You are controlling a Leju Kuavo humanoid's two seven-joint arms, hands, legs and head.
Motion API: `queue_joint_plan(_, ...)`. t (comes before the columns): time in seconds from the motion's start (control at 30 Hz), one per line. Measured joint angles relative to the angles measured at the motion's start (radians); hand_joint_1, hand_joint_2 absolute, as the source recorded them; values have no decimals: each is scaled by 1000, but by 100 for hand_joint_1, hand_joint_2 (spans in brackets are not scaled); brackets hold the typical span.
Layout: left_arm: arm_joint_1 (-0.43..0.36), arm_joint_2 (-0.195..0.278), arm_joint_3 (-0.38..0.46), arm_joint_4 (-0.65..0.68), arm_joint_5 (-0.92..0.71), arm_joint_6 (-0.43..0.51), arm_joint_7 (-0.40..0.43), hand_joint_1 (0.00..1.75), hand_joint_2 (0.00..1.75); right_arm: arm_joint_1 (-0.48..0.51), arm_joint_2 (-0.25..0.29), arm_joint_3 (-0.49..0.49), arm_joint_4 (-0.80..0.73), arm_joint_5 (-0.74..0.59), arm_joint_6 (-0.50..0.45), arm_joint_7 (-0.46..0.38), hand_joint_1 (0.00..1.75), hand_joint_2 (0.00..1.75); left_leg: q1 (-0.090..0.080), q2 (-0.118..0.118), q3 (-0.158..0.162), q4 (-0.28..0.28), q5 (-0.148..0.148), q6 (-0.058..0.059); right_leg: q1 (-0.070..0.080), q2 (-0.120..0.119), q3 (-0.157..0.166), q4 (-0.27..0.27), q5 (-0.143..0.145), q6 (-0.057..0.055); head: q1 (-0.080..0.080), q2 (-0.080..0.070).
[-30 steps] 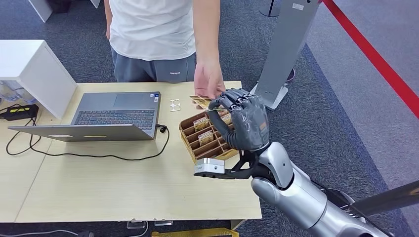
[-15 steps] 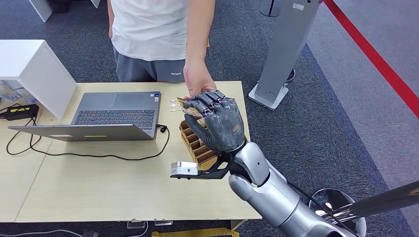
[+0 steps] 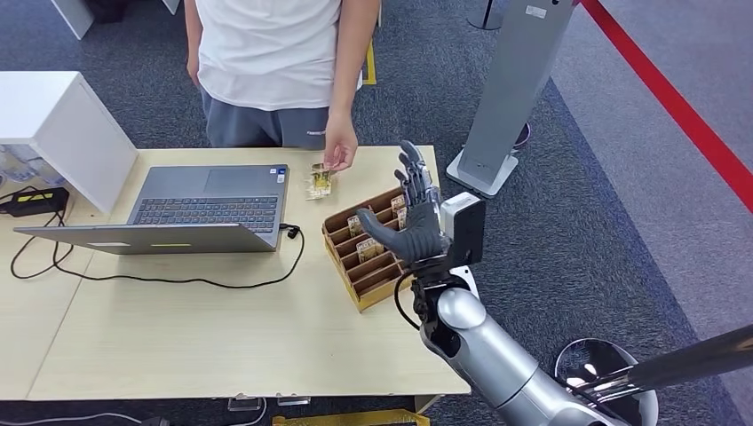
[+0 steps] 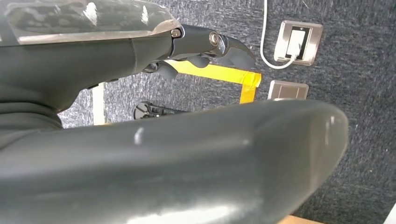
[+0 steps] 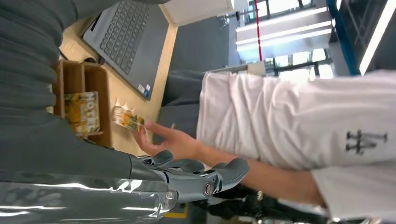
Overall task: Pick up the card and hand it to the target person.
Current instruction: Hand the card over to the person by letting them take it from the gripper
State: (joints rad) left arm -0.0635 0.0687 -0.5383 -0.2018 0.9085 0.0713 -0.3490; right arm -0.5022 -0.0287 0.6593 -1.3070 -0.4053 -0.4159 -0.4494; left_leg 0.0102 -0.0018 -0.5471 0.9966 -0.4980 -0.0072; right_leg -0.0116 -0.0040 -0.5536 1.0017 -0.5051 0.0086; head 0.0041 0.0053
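The card point(image 3: 321, 180), small and yellow-printed, is pinched in the person's hand point(image 3: 340, 151) just above the table's far edge, beside the laptop. In the right wrist view the same card point(image 5: 126, 119) hangs from that person's hand point(image 5: 170, 142). My right hand point(image 3: 416, 217) is raised over the wooden card box point(image 3: 382, 288), fingers spread upward and holding nothing. It stands apart from the card, to its right. More cards point(image 3: 366, 246) sit upright in the box's slots. My left hand point(image 4: 187, 154) hangs over the carpet, its fingers point(image 4: 205, 42) loosely extended with nothing in them.
An open laptop point(image 3: 209, 209) with a black cable lies left of the box. A white cabinet point(image 3: 62, 124) stands at the far left. A grey sign stand point(image 3: 511, 89) rises on the right, beyond the table. A red barrier belt stretches above the carpet.
My right hand let go of the card, opened and drew back over the box. The person took the card and moved it left toward the laptop.
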Motion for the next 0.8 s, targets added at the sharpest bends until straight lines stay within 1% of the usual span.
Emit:
queue_joint_plan(0.17,0,0,0,0,24,15,5,0,0,49,-31,-21,-9,-101,-57,-13,0,175,0,0,0,0,0,0,0,0,0,0,0,0,1,0)
queue_joint_plan(0.3,0,0,0,0,39,19,6,0,0,94,-70,-34,-30,-147,-66,-2,0,175,0,0,0,0,0,0,0,0,0,0,0,0,0,0)
queue_joint_plan(0.4,0,0,0,0,47,16,5,0,0,139,-117,-39,-47,-90,-61,18,0,175,0,0,0,0,0,0,0,0,0,0,0,0,0,0)
queue_joint_plan(0.47,0,0,-1,0,54,15,4,0,0,174,-145,-46,-56,-28,-83,28,0,175,0,0,0,0,0,0,0,0,0,0,0,0,1,0)
queue_joint_plan(0.53,0,0,-2,0,58,13,3,0,0,206,-168,-58,-66,5,-100,34,0,175,0,0,0,0,0,0,0,0,0,0,0,0,1,0)
queue_joint_plan(0.67,0,0,-13,0,62,12,3,0,0,265,-207,-96,-88,5,-107,56,0,175,0,0,0,0,0,0,0,0,0,-1,0,0,0,0)
queue_joint_plan(0.8,0,0,-22,0,66,10,0,0,0,306,-234,-135,-99,-15,-102,75,0,175,0,0,1,0,0,0,0,0,0,-1,0,0,-1,0)
